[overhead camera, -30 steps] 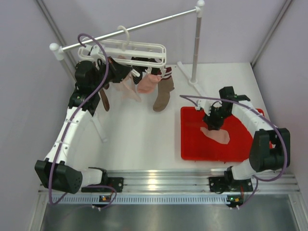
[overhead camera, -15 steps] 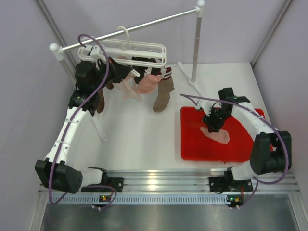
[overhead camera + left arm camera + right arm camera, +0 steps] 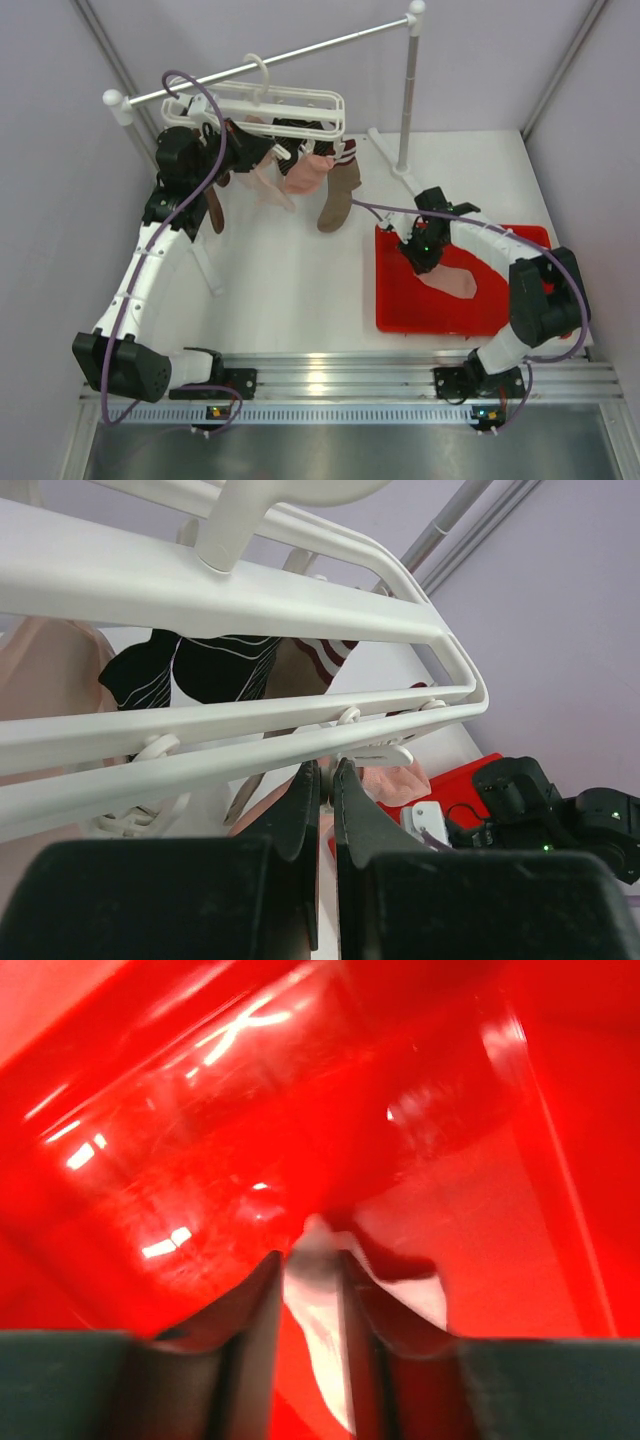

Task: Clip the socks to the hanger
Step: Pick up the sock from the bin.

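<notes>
A white hanger [image 3: 300, 98] hooked on a rail [image 3: 320, 42] above the worktop [image 3: 290, 270] carries pink and taupe-brown hanging socks [image 3: 338, 200], with the left fingers [image 3: 297, 800] raised just under its frame and clenched together. To the right, a red tray [image 3: 400, 300] holds one pale pink sock [image 3: 452, 280]; the right fingers [image 3: 256, 1300] are down on its end and, though the close view is blurred, seem to pinch a fold of it.
</notes>
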Robot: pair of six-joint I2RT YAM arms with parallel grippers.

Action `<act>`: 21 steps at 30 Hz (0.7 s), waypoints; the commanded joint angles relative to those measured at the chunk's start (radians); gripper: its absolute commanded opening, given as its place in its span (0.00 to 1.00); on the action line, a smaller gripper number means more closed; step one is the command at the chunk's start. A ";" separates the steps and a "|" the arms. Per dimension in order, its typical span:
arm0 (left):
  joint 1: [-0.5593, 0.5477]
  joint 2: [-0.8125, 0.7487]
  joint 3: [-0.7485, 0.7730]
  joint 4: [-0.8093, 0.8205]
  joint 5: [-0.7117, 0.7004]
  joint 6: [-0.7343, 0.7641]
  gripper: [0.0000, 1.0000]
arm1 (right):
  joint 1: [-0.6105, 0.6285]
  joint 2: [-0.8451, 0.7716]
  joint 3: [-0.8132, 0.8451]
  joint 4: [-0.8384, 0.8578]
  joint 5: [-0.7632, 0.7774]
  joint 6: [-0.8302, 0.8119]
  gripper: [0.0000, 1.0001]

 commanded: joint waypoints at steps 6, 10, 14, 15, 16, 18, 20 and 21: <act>0.002 -0.019 0.001 -0.023 0.009 0.015 0.00 | 0.001 -0.054 0.073 0.015 0.014 0.051 0.00; 0.002 -0.019 -0.004 -0.017 0.009 0.012 0.00 | -0.039 -0.091 0.150 -0.056 -0.092 0.067 0.00; 0.002 -0.022 -0.005 -0.011 0.011 0.009 0.00 | -0.161 -0.079 0.246 -0.186 -0.398 0.045 0.00; 0.002 -0.022 -0.005 -0.011 0.011 0.007 0.00 | -0.232 -0.071 0.259 -0.232 -0.457 0.044 0.00; 0.002 -0.021 -0.007 -0.011 0.012 0.007 0.00 | -0.269 -0.063 0.271 -0.269 -0.521 0.028 0.00; 0.002 -0.024 -0.008 -0.009 0.014 0.005 0.00 | -0.371 -0.034 0.314 -0.333 -0.704 -0.039 0.00; 0.002 -0.024 -0.010 -0.008 0.012 0.005 0.00 | -0.415 -0.004 0.363 -0.450 -0.858 -0.128 0.00; 0.002 -0.024 -0.010 -0.009 0.014 0.005 0.00 | -0.444 0.004 0.378 -0.491 -0.899 -0.154 0.00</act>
